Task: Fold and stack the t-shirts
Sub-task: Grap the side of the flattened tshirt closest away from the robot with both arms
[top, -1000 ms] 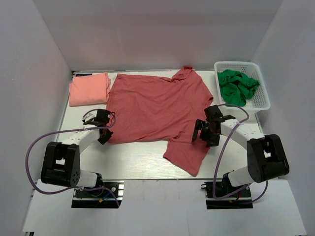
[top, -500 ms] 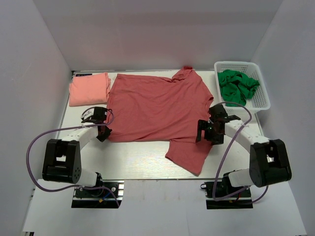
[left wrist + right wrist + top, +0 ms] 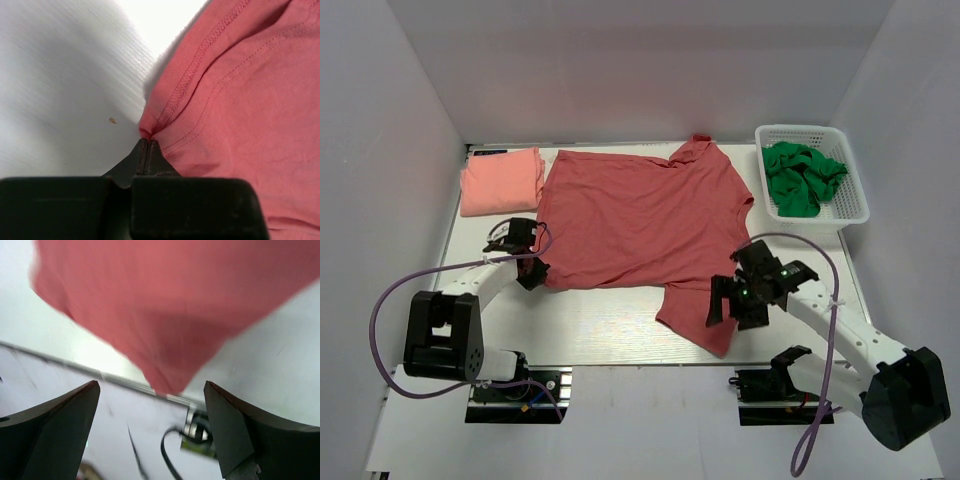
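Fingers of the left gripper (image 3: 148,141) are pinching shut on the near-left hem corner of the brick-red t-shirt (image 3: 640,215), which is lying spread flat across the tabletop (image 3: 590,320). Fingers of the right gripper (image 3: 150,385) are gaping wide over its near-right sleeve. The folded salmon-pink t-shirt (image 3: 500,180) is sitting just beside it at the far left.
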Robot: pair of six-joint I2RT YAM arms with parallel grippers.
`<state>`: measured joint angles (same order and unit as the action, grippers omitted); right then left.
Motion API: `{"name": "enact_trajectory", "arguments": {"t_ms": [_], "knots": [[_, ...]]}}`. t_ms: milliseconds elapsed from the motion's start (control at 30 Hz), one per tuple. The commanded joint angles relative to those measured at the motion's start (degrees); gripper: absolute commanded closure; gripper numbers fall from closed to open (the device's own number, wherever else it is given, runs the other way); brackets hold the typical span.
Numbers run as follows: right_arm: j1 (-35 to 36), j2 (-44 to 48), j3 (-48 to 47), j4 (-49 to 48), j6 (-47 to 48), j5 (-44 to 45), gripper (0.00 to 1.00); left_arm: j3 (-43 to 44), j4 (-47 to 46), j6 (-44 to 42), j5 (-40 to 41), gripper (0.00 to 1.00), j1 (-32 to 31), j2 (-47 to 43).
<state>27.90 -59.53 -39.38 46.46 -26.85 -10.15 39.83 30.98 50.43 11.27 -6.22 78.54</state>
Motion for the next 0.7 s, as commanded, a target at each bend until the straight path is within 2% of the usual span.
{"name": "enact_trajectory", "arguments": {"t_ms": [0, 233, 500, 533, 567, 633, 667], "knots": [[2.24, 2.31, 3.33, 5.66, -6.63, -3.73, 0.10, -0.11, 1.10, -0.16, -0.90, 1.00, -0.20, -1.90], [7.69, -1.90, 9.23, -2.49, -12.61, -4.88, 0.10, -0.11, 1.09, -0.16, -0.90, 1.00, -0.20, -1.90], [7.78, -6.65, 10.45, -8.40, -15.42, 0.92, 0.31, 0.41, 2.32, -0.16, -0.90, 1.00, -0.20, -3.04], [7.70, -7.35, 10.55, -8.40, -15.60, 1.53, 0.37, 0.42, 2.85, -0.16, -0.37, 1.00, -0.20, -3.04], [7.78, -7.71, 10.46, -8.31, -15.69, 1.37, 0.58, 0.42, 2.86, -0.16, -0.37, 1.00, -0.20, -2.52], [7.78, -7.71, 10.02, -7.44, -16.21, 2.15, 0.82, 0.95, 3.47, -0.16, -0.37, 1.00, -0.20, -2.52], [7.78, -7.62, 9.67, -5.95, -16.48, 3.02, 1.00, 0.95, 3.47, -0.16, -0.37, 1.00, -0.20, -2.00]]}}
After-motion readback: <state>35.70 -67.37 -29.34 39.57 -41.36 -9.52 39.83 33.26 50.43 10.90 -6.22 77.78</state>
